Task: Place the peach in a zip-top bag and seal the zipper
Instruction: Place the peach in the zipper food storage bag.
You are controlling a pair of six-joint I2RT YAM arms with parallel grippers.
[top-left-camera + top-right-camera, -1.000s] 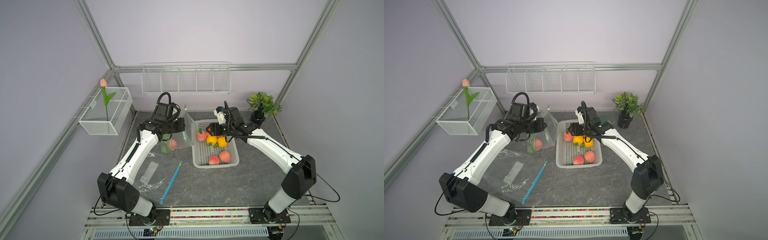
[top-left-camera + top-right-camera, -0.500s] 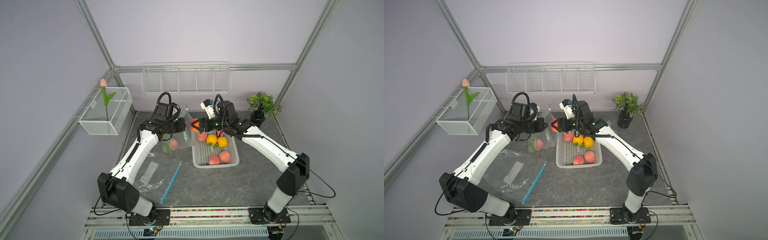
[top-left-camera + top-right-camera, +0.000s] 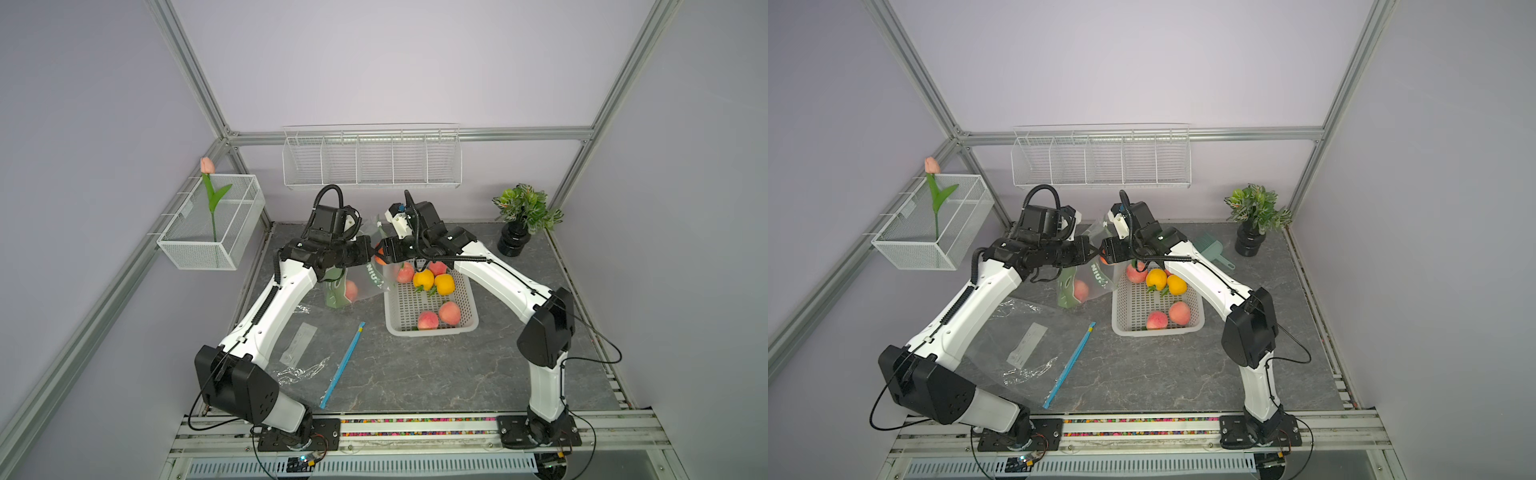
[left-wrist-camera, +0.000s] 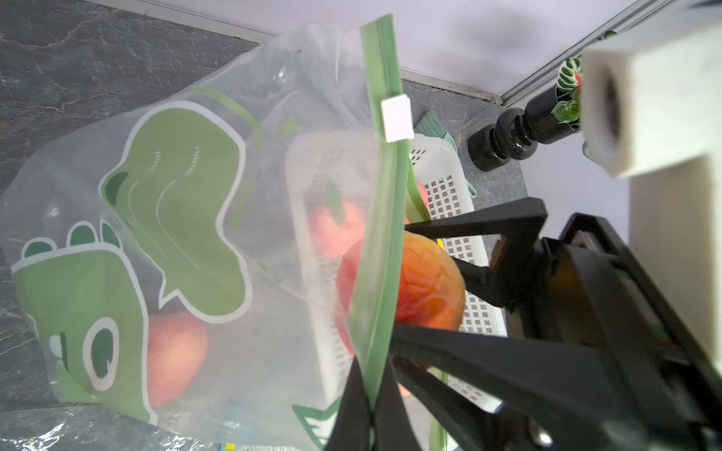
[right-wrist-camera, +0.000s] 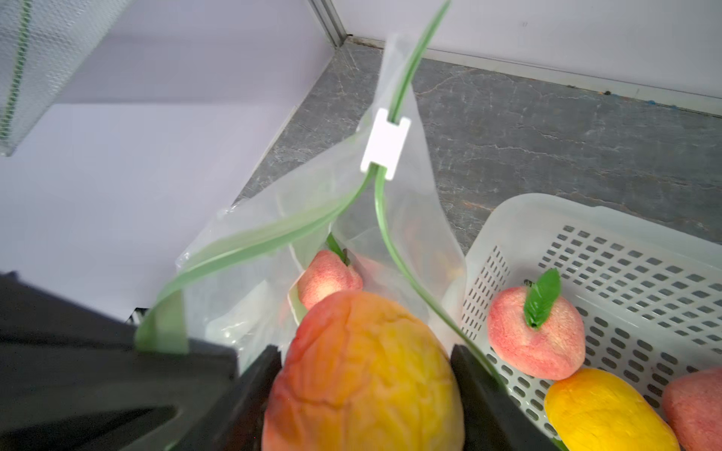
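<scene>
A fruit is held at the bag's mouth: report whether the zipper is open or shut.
Open: from the white slider the green zipper tracks spread apart, a peach visible between them.

1. A wire rack [image 3: 372, 156] hangs on the back wall.
2. A mesh bin [image 3: 199, 253] on the left frame holds an upright tulip [image 3: 207, 165].
3. A plant [image 3: 527, 208] in a black vase [image 3: 514, 243] stands in the far right corner of the table [image 3: 415, 374].
4. A clear bag [image 3: 1025, 345] with a blue zipper [image 3: 1070, 365] lies flat near the front left.
5. A green scoop [image 3: 1210, 246] lies near the vase.
6. Two yellow fruits [image 3: 424, 279] touch inside the white basket [image 3: 432, 330].
</scene>
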